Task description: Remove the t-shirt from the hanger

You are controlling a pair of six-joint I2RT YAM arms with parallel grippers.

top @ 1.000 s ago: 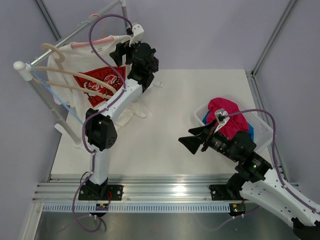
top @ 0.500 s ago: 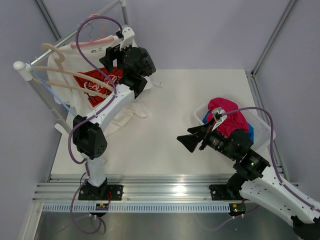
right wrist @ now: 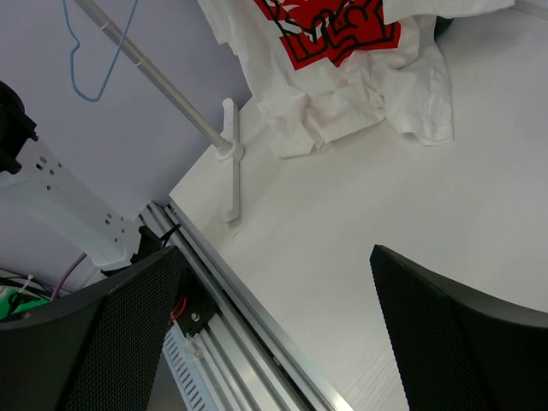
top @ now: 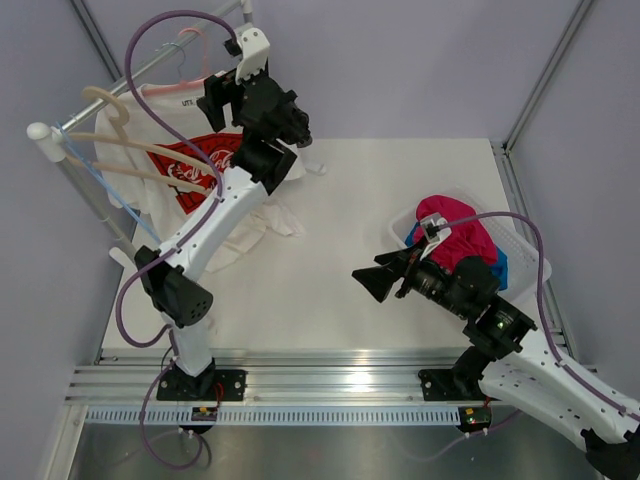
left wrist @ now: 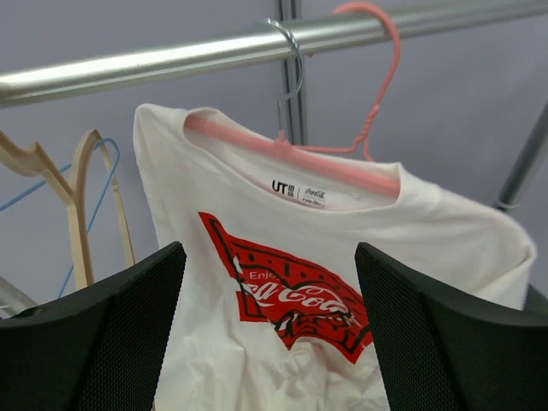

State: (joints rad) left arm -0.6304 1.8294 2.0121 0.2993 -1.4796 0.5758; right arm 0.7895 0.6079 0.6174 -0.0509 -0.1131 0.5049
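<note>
The white t-shirt [top: 180,150] with a red Coca-Cola graphic hangs from the rack at the back left, its hem resting on the table. In the left wrist view the t-shirt [left wrist: 300,248] fills the lower frame. The pink hanger [left wrist: 295,160] lies inside its collar, a silvery hook over the rail. My left gripper [top: 213,100] is raised in front of the chest, just below the collar; this left gripper [left wrist: 267,257] is open and touches nothing. My right gripper [top: 378,283] hovers open over mid-table, and in its own view the right gripper [right wrist: 276,257] holds nothing.
Beige wooden hangers [left wrist: 77,197], a blue wire hanger [left wrist: 104,175] and a thin pink wire hanger [left wrist: 383,81] share the metal rail [left wrist: 171,62]. The rack's foot [right wrist: 229,163] sits at the table's left edge. A white basket [top: 528,262] of magenta cloth [top: 455,230] stands right.
The left arm has risen and swung left, bringing its open gripper up toward the shirt's collar. The right gripper has drifted slightly left.
</note>
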